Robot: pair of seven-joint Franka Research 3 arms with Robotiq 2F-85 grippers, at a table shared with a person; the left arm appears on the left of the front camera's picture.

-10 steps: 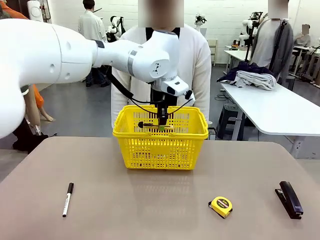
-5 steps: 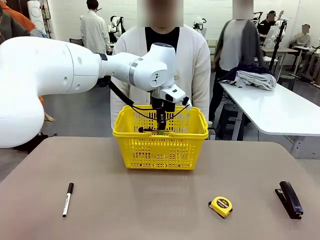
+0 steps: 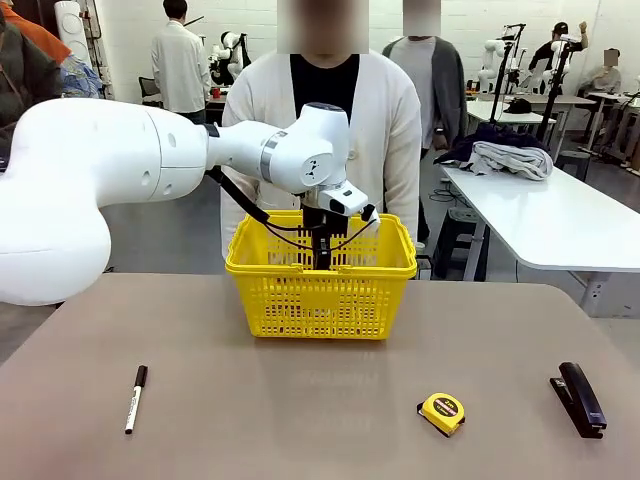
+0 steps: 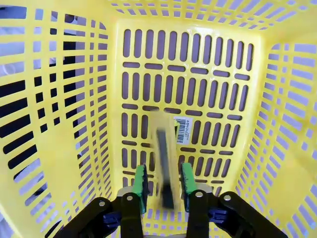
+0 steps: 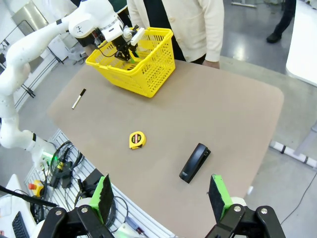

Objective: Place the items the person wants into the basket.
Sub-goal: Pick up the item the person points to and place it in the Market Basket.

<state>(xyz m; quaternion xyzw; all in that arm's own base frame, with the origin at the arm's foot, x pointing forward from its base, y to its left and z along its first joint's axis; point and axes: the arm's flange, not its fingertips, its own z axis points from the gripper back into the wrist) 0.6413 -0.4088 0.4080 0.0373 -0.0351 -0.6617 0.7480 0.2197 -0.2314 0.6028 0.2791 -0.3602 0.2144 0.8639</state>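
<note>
The left gripper's (image 4: pixel 164 177) green pads (image 4: pixel 140 179) stand apart. Between them, touching neither as far as I can see, is the utility knife (image 4: pixel 166 163), a motion-smeared dark and yellowish strip over the floor of the yellow basket (image 4: pixel 74 148). I cannot tell whether it rests on that floor. So these fingers are spread and grip nothing.

They point straight down inside the basket, near its middle, and a barcode label (image 4: pixel 184 130) is stuck on the floor just beyond the knife. The white left arm comes in from the basket's left, its wrist bent down over the rim. The person (image 3: pixel 392 130) stands right behind the basket.

The right gripper (image 5: pixel 161 196) hangs high, well apart from the basket, its fingers wide and empty. The stapler (image 3: pixel 578 398) lies well off to the basket's right, toward the robot's side. The tape measure (image 3: pixel 441 412) sits between the stapler and the basket, and the white marker (image 3: pixel 134 398) lies off to the basket's left.
</note>
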